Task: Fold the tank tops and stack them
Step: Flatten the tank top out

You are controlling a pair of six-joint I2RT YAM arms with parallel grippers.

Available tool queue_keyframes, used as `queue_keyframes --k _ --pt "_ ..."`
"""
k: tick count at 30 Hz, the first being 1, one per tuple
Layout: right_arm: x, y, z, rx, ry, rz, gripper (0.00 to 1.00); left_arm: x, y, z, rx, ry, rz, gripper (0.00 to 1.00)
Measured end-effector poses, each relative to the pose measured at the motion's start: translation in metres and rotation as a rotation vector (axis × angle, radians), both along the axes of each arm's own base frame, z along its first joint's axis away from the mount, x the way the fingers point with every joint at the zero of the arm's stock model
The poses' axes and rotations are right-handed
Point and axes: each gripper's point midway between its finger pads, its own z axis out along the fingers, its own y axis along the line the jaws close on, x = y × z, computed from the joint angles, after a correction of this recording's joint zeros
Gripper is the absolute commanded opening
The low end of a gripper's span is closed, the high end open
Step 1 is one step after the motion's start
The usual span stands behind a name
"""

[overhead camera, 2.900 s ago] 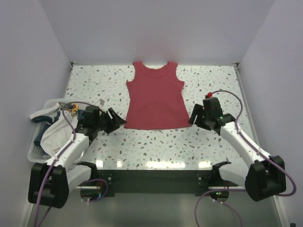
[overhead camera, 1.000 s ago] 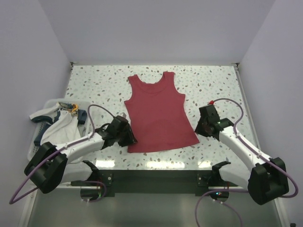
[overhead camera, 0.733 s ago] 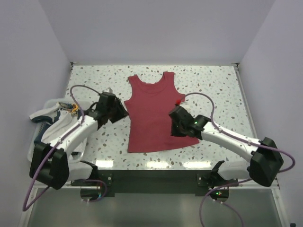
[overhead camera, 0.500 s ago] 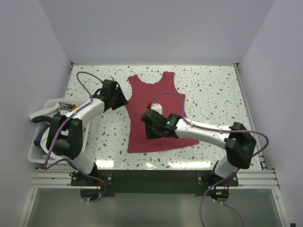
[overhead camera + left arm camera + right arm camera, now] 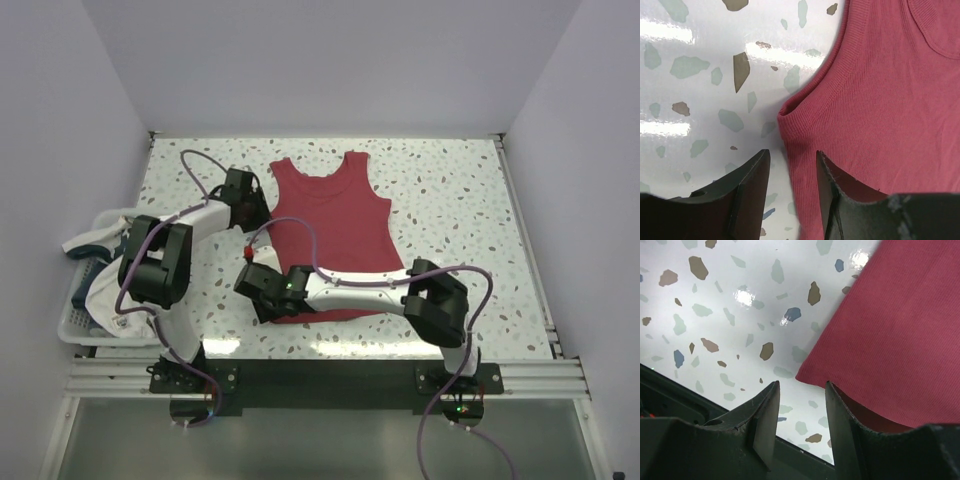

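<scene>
We say: robot lab, test booth, not home.
- Left arm (image 5: pixel 150 268) and right arm (image 5: pixel 350 285), white and black, bolted side by side to metal rail (image 5: pixel 320 377) at near edge of table.
- Purple cables (image 5: pixel 192 160) loop off arms.
- Plain pale walls (image 5: pixel 320 70) box table in on three sides.
- Speckled tabletop (image 5: pixel 450 200) shines under bright light.
- Small green light (image 5: pixel 459 409) glows under rail.
- Dark red tank top (image 5: pixel 330 215) lies flat on table.
- White basket (image 5: pixel 72 325) of clothes at left edge.

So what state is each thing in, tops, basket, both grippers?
Dark red cloth tank top: spread flat, unfolded.
White tank top with navy trim: crumpled in basket.
White plastic basket: holding that top.
Left gripper: open, astride red top's armhole edge.
Right gripper: open at its hem corner.
</scene>
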Motion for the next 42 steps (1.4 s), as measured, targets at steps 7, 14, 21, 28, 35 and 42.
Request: queue_keyframes --k 7,14,21,28,35,42 --pt "-0.011 0.004 -0.022 -0.073 0.000 0.026 0.45 0.000 -0.001 -0.008 0.000 0.014 -0.002 0.43" --pt "-0.016 0.003 -0.038 -0.125 0.000 0.035 0.42 0.001 -0.002 -0.008 -0.006 0.012 -0.005 0.43" --pt "-0.010 -0.001 -0.039 -0.155 -0.031 0.028 0.15 0.001 -0.003 -0.008 -0.011 0.010 -0.008 0.46" --pt "-0.011 -0.008 -0.044 -0.172 -0.036 0.039 0.00 0.003 -0.005 -0.006 -0.021 0.003 -0.009 0.55" --pt "-0.018 -0.031 -0.041 -0.171 -0.006 0.043 0.00 0.000 -0.004 0.003 -0.028 -0.009 -0.003 0.64" --pt "-0.011 -0.033 -0.014 -0.088 0.003 0.027 0.00 -0.009 -0.003 0.002 -0.032 -0.003 0.003 0.58"
